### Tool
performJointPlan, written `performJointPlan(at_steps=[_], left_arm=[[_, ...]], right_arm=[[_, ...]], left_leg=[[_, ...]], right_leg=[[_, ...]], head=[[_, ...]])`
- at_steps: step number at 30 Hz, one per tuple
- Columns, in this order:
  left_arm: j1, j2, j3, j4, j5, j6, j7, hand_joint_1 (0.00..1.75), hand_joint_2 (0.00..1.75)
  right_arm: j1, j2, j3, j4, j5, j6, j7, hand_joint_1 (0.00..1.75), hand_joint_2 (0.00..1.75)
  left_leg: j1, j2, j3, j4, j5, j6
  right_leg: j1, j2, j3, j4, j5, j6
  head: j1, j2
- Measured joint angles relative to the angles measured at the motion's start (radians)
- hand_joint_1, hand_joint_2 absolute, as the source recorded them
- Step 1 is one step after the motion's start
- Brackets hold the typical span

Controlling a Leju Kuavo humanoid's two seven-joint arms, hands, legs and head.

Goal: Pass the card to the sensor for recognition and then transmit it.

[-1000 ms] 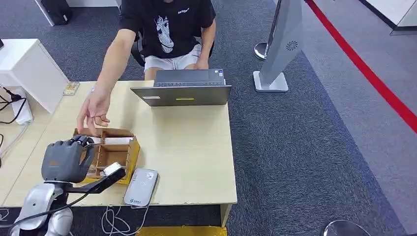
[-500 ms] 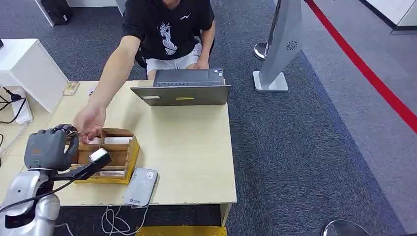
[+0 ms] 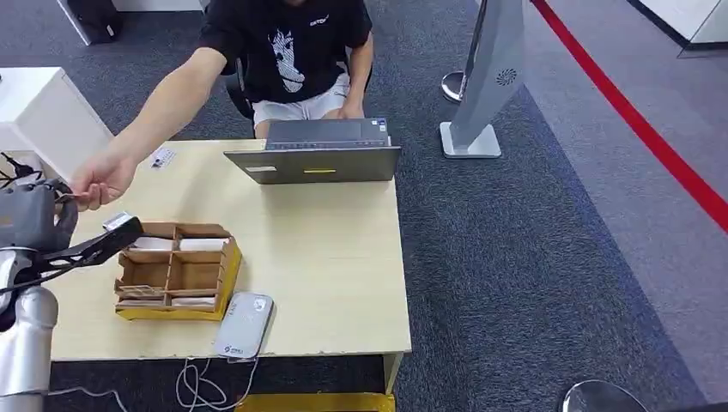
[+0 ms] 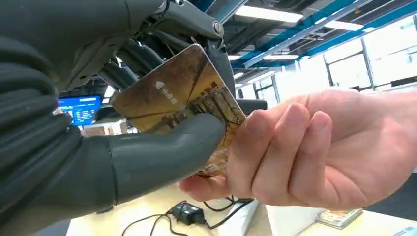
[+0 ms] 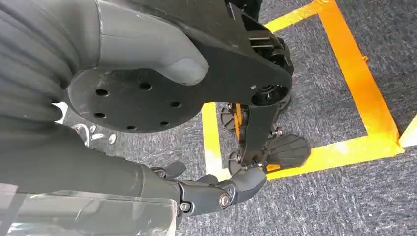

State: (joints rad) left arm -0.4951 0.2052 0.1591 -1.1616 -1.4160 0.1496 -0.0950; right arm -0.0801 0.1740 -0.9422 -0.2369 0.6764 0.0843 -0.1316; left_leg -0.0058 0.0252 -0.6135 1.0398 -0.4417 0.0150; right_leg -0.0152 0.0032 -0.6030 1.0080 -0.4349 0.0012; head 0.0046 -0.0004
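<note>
I've got the left hand [image 3: 30, 219] up at the far left edge of the surface [image 3: 318, 257], thumb and fingers [image 4: 162, 157] pinching the card [image 4: 182, 113]. In the left wrist view the card is a gold-brown thing w/ a printed picture and a small white logo, long axis running from the hand out toward the person's hand [image 4: 314, 147]. The person's hand has the card's far end pinched too, thumb under, fingers on top, so both hold it at once. From the head view the card sits btwn the two hands, too small to read.

Right hand [image 5: 216, 194] hangs low over the floor, fingers loosely curled, nothing in them.

On the surface: cardboard box [image 3: 176, 270] w/ compartments, grey sensor [image 3: 243, 324] just beside its near corner at the front edge, laptop [image 3: 318, 154] at the far side.
</note>
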Motion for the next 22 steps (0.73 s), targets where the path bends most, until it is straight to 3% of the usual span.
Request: performJointPlan(at_steps=[8, 13, 17, 22], left_arm=[[0.015, -0.018, 0.008, 0.001, 0.018, 0.03, -0.035, 0.0, 1.75], [0.1, -0.066, 0.019, -0.11, 0.146, 0.074, -0.102, 0.0, 1.75], [0.234, -0.163, 0.066, -0.346, 0.435, 0.13, -0.25, 0.0, 1.75], [0.434, -0.337, 0.161, -0.698, 0.817, 0.093, -0.51, 0.0, 1.75]], right_arm=[[-0.002, 0.003, -0.013, 0.0, 0.01, 0.0, -0.002, 0.0, 1.75], [-0.001, 0.005, -0.024, 0.0, 0.008, -0.001, -0.005, 0.0, 1.75], [0.001, 0.011, -0.052, -0.002, -0.02, -0.022, -0.003, 0.0, 1.75], [0.01, 0.021, -0.097, -0.013, -0.039, -0.071, 0.006, 0.0, 1.75]], left_leg=[[0.0, -0.002, -0.001, 0.0, 0.0, 0.0], [0.0, -0.002, -0.001, 0.0, 0.0, 0.0], [-0.001, -0.001, -0.002, 0.0, -0.001, 0.001], [-0.002, -0.001, -0.002, 0.0, -0.004, 0.003]], right_leg=[[0.0, -0.002, 0.0, 0.0, -0.001, 0.001], [0.0, -0.001, 0.0, 0.0, -0.001, 0.001], [-0.001, 0.0, -0.001, 0.0, -0.001, 0.001], [-0.001, 0.0, 0.0, -0.001, -0.004, 0.004]], head=[[0.0, 0.0], [0.0, 0.0], [0.0, 0.0], [-0.001, 0.0]])
